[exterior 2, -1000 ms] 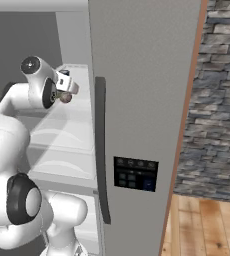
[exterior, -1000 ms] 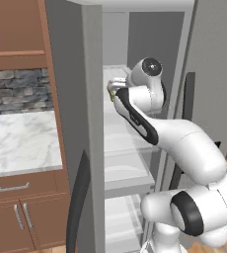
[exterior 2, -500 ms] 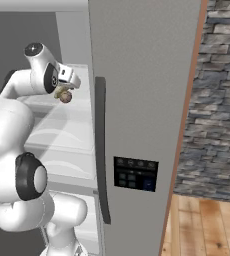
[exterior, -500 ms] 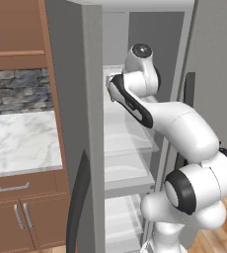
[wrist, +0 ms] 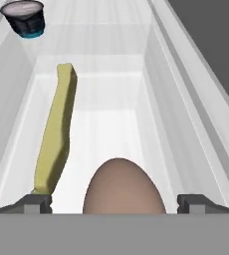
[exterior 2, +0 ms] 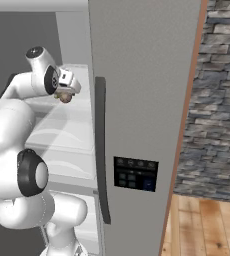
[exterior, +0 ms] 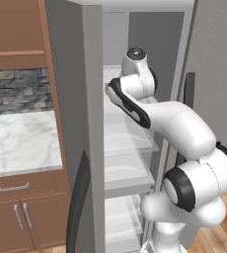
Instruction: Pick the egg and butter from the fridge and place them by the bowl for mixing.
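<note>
My gripper (wrist: pixel 115 203) is inside the open fridge (exterior 2: pixel 142 75), low over a pale shelf tray, and its jaws stand wide open. The brown egg (wrist: pixel 124 187) lies right between the two dark fingertips (wrist: pixel 37 203), untouched on either side. To its left, the yellow-green butter (wrist: pixel 57 134) stick runs lengthwise along the tray. From the right base view the egg (exterior 2: pixel 64 96) peeks out just under the hand (exterior 2: pixel 67 84). The bowl is out of view.
A dark cup with a blue base (wrist: pixel 25 19) stands at the far end of the shelf. The grey fridge door (exterior: pixel 86 99) with its dark handle (exterior: pixel 78 197) stands left of the arm. A marble counter (exterior: pixel 21 141) over wooden cupboards lies further left.
The arm has lifted its elbow and stretched further into the fridge, bringing the hand down to the shelf by the egg. The jaws stayed open.
</note>
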Motion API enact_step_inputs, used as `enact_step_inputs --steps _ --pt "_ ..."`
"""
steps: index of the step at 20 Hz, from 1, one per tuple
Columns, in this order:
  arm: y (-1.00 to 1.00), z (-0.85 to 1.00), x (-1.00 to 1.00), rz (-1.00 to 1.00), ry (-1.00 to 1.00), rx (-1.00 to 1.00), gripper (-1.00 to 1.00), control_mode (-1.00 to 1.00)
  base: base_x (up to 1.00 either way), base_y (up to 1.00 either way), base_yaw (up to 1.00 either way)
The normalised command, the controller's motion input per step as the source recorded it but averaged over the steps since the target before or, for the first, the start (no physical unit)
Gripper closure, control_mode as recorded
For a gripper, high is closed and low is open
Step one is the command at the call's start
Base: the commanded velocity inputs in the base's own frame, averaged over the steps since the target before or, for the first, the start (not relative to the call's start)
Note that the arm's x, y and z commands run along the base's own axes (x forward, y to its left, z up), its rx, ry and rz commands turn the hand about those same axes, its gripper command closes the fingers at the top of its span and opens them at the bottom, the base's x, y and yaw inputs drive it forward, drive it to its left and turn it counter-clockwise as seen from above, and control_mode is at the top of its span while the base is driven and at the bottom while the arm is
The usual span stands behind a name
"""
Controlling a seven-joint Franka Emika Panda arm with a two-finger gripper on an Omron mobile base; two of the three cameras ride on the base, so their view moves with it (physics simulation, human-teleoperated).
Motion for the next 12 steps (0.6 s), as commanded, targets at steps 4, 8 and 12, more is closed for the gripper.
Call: enact_step_inputs --steps 4,8,12 --pt "0.0 -0.27 0.0 0.0 0.04 -0.05 -1.0 -1.0 0.0 0.0 0.0" --pt "0.0 -0.19 0.0 0.0 0.02 -0.03 -1.0 -1.0 0.0 0.0 0.0" --pt "0.0 -0.27 0.0 0.0 0.01 -0.02 -1.0 -1.0 0.0 0.0 0.0"
